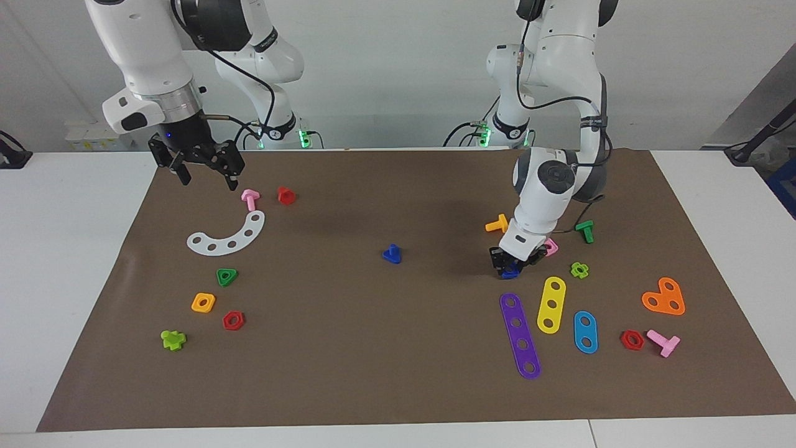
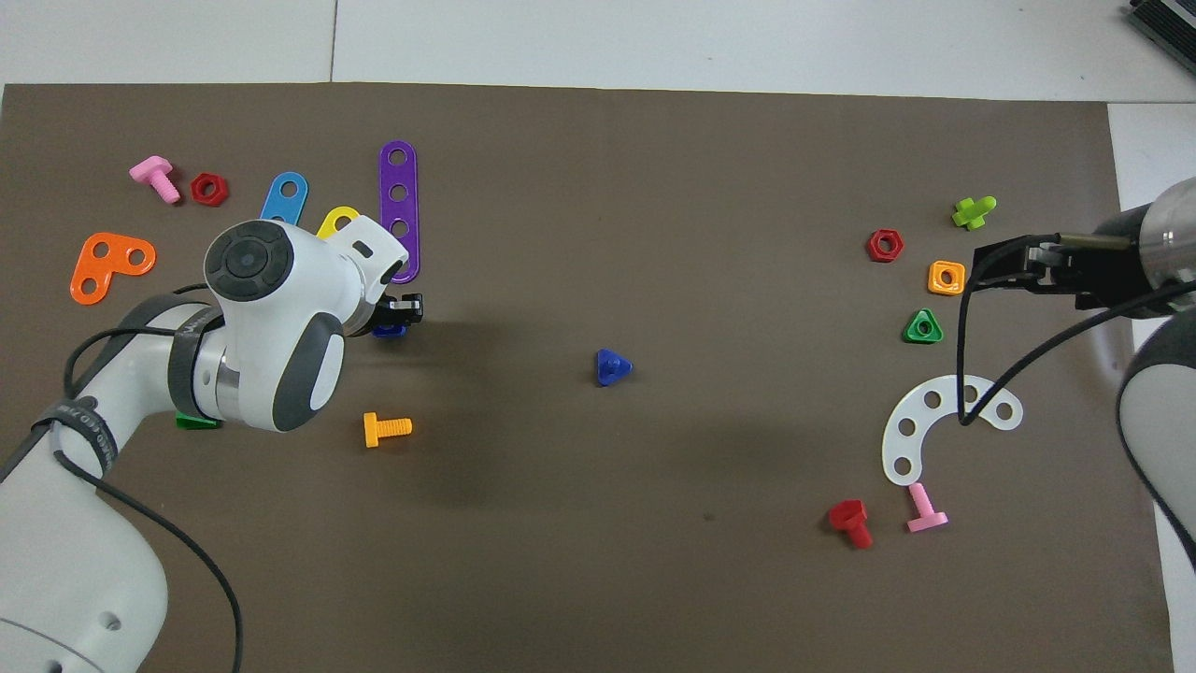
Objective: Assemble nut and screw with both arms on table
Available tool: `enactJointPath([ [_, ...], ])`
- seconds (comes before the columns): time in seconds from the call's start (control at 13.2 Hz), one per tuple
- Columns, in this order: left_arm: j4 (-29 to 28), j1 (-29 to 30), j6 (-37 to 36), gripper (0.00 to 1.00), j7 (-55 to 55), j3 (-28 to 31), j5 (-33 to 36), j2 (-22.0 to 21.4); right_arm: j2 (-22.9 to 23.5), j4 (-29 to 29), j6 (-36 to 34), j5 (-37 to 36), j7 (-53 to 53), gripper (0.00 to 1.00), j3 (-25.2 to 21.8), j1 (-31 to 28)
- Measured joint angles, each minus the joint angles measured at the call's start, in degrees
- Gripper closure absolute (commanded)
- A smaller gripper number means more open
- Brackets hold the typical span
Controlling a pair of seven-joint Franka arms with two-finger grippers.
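The blue nut (image 1: pixel 510 272) lies on the brown mat (image 1: pixel 398 373) toward the left arm's end, just nearer to the robots than the purple strip. My left gripper (image 1: pixel 511 266) is down at the mat with its fingers closed on the nut's sides; in the overhead view the nut (image 2: pixel 388 330) peeks out under the gripper (image 2: pixel 400 316). The blue screw (image 1: pixel 392 254) with a triangular head lies alone in the middle of the mat and also shows in the overhead view (image 2: pixel 612 365). My right gripper (image 1: pixel 208 179) hangs open and empty above the mat's right-arm end.
Around the left gripper lie an orange bolt (image 1: pixel 497 224), pink nut (image 1: pixel 551 247), green bolt (image 1: pixel 585 231), purple strip (image 1: pixel 520 336) and yellow strip (image 1: pixel 551 304). At the right arm's end lie a white curved strip (image 1: pixel 227 236), red bolt (image 1: pixel 286 195), green triangle nut (image 1: pixel 226 277) and orange nut (image 1: pixel 203 302).
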Motion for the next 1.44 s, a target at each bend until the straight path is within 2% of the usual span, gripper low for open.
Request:
enactJointPath([
  [0.3, 6.56, -8.22, -3.26, 0.96, -3.68, -0.21, -5.62, 0.99, -0.4, 0.29, -2.87, 0.0, -2.75, 0.0, 0.12, 0.06],
  [0.53, 11.94, -16.32, -5.06, 0.96, -12.91, -0.36, -5.84, 2.82, -0.4, 0.62, -3.01, 0.0, -3.34, 0.0, 0.22, 0.06],
  [0.76, 13.85, -22.15, -5.11, 0.96, -17.31, -0.35, -6.53, 5.26, -0.4, 0.6, -3.11, 0.0, -3.34, 0.0, 0.24, 0.06],
  [1.44, 12.95, -24.42, -4.65, 0.96, -17.43, 0.01, -7.31, 7.47, -0.43, -0.08, -3.53, 0.0, -3.34, 0.0, 0.24, 0.04],
])
